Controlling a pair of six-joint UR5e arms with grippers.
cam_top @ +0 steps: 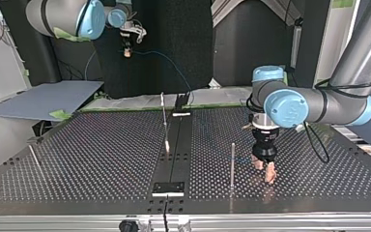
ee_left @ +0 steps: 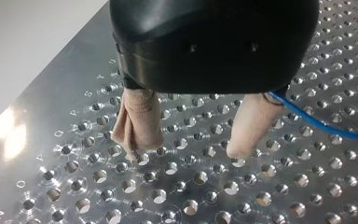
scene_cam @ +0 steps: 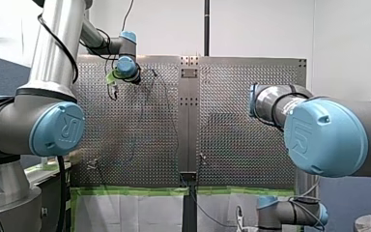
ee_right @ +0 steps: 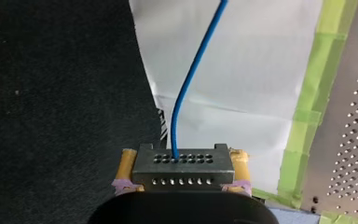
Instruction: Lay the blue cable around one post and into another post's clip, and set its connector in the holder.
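My right gripper (ee_right: 183,186) has its yellow pads shut on the grey metal connector (ee_right: 183,164), held off the table's edge. The blue cable (ee_right: 191,84) runs out of the connector. In the top view this gripper (cam_top: 127,50) hangs high at the back left, and the cable (cam_top: 166,59) droops from it toward the table. My left gripper (ee_left: 186,156) stands open just above the perforated plate, with its beige fingers (ee_left: 137,119) apart and nothing between them. The cable (ee_left: 319,123) lies beside one finger. In the top view my left gripper (cam_top: 265,172) stands close to an upright post (cam_top: 232,164).
A taller post (cam_top: 164,121) stands near the plate's middle, a thin one (cam_top: 35,157) at the top view's left. A black holder plate (cam_top: 168,187) lies at the near edge of the centre strip. Green tape (ee_right: 307,116) edges the table, with white paper beyond it.
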